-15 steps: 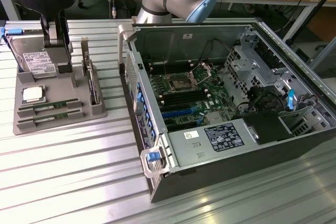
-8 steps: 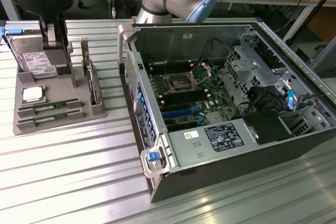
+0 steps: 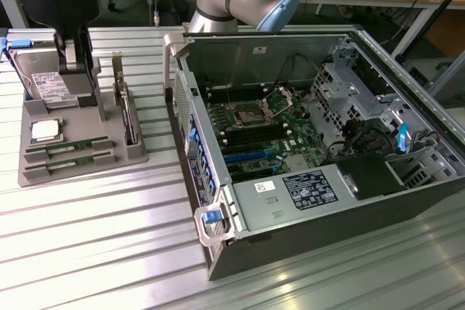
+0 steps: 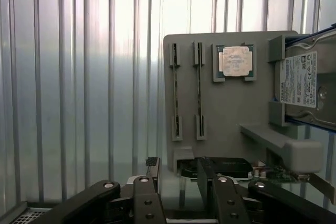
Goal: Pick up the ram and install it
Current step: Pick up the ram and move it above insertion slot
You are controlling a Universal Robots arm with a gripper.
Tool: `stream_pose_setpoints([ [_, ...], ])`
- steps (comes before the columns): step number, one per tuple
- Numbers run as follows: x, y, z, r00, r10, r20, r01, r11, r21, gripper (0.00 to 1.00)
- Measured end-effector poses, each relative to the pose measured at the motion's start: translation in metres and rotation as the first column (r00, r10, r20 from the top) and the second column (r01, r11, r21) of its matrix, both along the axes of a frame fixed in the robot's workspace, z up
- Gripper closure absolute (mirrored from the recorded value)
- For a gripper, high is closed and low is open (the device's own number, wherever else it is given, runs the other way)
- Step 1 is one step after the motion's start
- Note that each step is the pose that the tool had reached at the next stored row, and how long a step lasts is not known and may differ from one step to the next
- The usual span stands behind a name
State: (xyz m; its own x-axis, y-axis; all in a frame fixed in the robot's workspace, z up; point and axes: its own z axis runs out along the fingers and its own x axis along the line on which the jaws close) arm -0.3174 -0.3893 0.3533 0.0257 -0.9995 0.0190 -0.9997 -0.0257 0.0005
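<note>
The pick-up step appears to be in hand. The gripper (image 4: pixel 177 182) hovers at the grey tray (image 4: pixel 226 108), jaws partly open and empty. Both ram sticks (image 4: pixel 175 90) sit slotted, and grasping likely calls for squaring the jaws across one thin stick.

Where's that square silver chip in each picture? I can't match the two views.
Exterior view: the processor chip lies on the gray tray at the exterior view's left, beside the ram sticks.
Wrist view: the chip sits between the ram sticks and the hard drive.
Shared landmark: the white-labelled hard drive at the tray's edge.
</note>
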Motion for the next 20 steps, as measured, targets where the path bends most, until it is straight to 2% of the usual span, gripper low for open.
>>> stream_pose_setpoints([
  [11, -0.006, 0.0075, -0.0093, 1.0000, 0.000, 0.0001, 0.000, 1.0000, 0.0001, 0.58],
  [20, -0.012, 0.0097, -0.0169, 1.0000, 0.000, 0.0001, 0.000, 1.0000, 0.0000, 0.58],
])
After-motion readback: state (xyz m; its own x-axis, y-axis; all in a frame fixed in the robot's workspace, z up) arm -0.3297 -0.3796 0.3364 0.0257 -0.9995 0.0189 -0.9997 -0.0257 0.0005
